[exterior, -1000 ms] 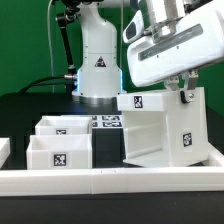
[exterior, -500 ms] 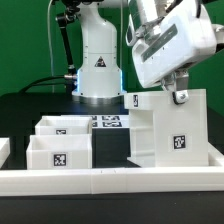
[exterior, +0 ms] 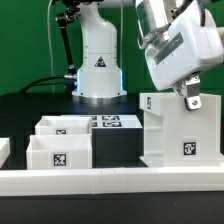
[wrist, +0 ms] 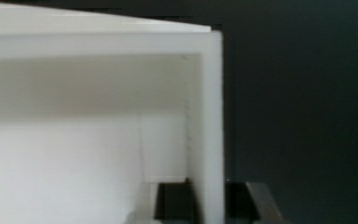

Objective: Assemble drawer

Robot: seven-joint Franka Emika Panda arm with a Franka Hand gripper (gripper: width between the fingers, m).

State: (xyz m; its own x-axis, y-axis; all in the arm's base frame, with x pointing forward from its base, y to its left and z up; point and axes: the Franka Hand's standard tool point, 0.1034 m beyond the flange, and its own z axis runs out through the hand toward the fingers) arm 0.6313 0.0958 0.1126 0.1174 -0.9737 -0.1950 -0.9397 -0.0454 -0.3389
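Observation:
The large white cube-shaped casing (exterior: pixel 182 130) stands upright on the black table at the exterior view's right, a tag on its front face. My gripper (exterior: pixel 191 99) is shut on the casing's upper wall near its top edge. In the wrist view the thin casing wall (wrist: pixel 204 120) runs between my two dark fingers (wrist: pixel 176 203), with the casing's white inside beside it. Two smaller shallow trays (exterior: pixel 62 150) with tags sit one behind the other at the exterior view's left, apart from the casing.
A long low white rail (exterior: pixel 110 180) runs along the table's front edge. The marker board (exterior: pixel 112 123) lies flat behind the trays. The robot base (exterior: pixel 98 65) stands at the back with cables at its left.
The casing has turned, still upright, from a pose with its open side showing to one with a closed tagged face forward. My gripper moved right with it.

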